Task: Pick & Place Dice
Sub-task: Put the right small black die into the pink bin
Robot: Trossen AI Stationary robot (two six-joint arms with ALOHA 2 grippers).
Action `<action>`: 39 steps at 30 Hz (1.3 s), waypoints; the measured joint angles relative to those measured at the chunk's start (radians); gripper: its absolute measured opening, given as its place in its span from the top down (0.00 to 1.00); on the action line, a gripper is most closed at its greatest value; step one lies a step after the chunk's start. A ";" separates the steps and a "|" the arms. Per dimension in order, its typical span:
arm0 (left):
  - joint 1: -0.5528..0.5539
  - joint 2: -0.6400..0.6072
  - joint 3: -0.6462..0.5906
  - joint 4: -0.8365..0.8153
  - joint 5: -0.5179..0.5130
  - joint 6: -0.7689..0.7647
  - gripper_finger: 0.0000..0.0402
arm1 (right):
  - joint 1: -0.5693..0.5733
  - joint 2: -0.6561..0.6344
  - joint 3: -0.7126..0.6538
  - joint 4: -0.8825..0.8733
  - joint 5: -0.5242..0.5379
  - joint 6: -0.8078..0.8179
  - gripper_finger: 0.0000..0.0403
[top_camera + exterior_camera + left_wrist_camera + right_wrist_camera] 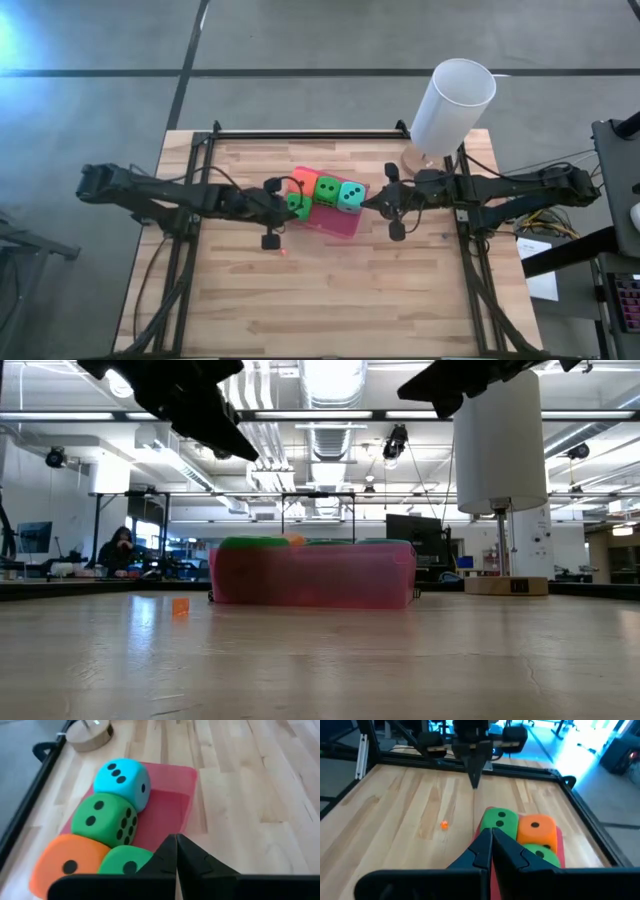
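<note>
Several dice sit close together in the pink bin (340,222): an orange one (305,183), a green one (327,189), a teal one (351,196) and a second green one (298,206). Each rests on its underside. My left gripper (176,839) is shut with nothing in it. It hangs above the bin's left end, by the second green die (125,862). My right gripper (491,834) is also shut with nothing in it. It hovers off the bin's right end and points at the dice (499,820).
A tall white cylinder (452,105) stands on a round wooden base (423,160) at the far right of the table. A tiny orange speck (283,251) lies on the bare wood near the bin. Black frame rails (300,134) run along the table's edges.
</note>
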 joint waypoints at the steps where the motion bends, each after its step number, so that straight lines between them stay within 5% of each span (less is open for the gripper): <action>1: 0.000 -0.013 -0.006 -0.001 -0.002 0.011 0.99 | 0.000 0.000 0.000 -0.001 0.000 0.017 0.98; 13: 0.001 -0.097 -0.018 -0.011 -0.003 0.008 0.97 | 0.000 0.001 0.000 -0.052 -0.030 0.078 0.98; 30: 0.001 -0.097 -0.018 -0.017 -0.003 0.005 0.97 | 0.000 -0.001 0.000 -0.339 -0.028 0.148 0.98; 39: 0.001 -0.097 -0.018 -0.029 -0.003 -0.061 0.97 | 0.002 -0.001 0.000 -0.391 -0.028 0.152 0.84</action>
